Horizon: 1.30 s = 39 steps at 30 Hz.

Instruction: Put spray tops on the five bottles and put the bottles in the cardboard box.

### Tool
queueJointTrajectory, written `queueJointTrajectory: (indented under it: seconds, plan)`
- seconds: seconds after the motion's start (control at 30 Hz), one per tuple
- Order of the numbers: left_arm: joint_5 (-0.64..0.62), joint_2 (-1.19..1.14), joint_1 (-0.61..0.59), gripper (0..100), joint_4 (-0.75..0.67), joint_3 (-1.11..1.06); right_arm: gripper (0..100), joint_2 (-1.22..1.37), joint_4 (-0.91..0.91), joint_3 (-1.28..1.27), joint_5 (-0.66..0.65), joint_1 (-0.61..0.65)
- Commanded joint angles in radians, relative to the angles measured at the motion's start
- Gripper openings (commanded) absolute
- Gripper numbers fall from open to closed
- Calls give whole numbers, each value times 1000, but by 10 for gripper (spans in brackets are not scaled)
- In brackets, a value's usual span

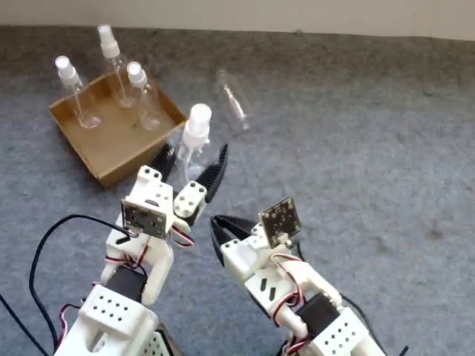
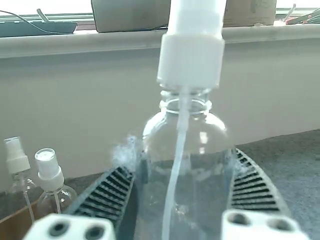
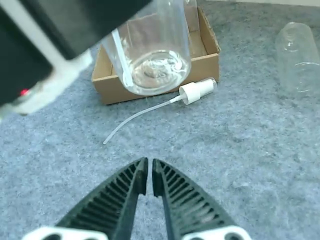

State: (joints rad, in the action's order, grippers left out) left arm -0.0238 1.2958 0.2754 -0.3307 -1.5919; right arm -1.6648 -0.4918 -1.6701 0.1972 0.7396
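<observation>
One capped bottle [image 2: 187, 160] upright in grip of left end effector [image 1: 195, 150]; right end effector [image 3: 150, 163] closed, empty

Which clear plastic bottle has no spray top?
The bottle lying on its side on the grey carpet, outside the brown cardboard box. The three boxed bottles and the left gripper's bottle have white tops.

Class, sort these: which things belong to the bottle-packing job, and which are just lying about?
Job: cardboard box, three capped bottles in it, fourth bottle in left pincer, bare bottle, loose spray top.
Lying about: black cable, boxes on windowsill.
</observation>
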Motion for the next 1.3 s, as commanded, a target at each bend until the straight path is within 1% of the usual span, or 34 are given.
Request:
queueJointTrajectory:
  seconds: [0.0, 0.17, 0.43, 0.6, 0.73, 0.8, 0.87, 1.07, 1.27]
  plan:
    - [-12, 16, 47, 81, -23, 8, 9, -10, 31, -8, -9, 13]
    - [-12, 16, 162, 81, -23, 8, 9, -10, 31, -12, -14, 12]
    - [-12, 16, 229, 81, -17, 7, 9, -12, 31, -7, -14, 12]
    - [-12, 16, 236, 81, -21, -31, 9, -19, 31, -5, -15, 5]
    - [-12, 16, 237, 81, -17, -45, 9, -143, 31, -15, -15, 2]
    - [-12, 16, 259, 81, -17, -45, 9, -193, 31, -18, -15, 2]
    - [-12, 16, 280, 81, -17, -45, 9, -173, 31, -18, -15, -1]
    - [-12, 16, 285, 81, -15, -47, 9, -174, 31, -19, -15, -67]
    - [-12, 16, 282, 81, -12, -51, 9, -174, 30, -22, -15, -96]
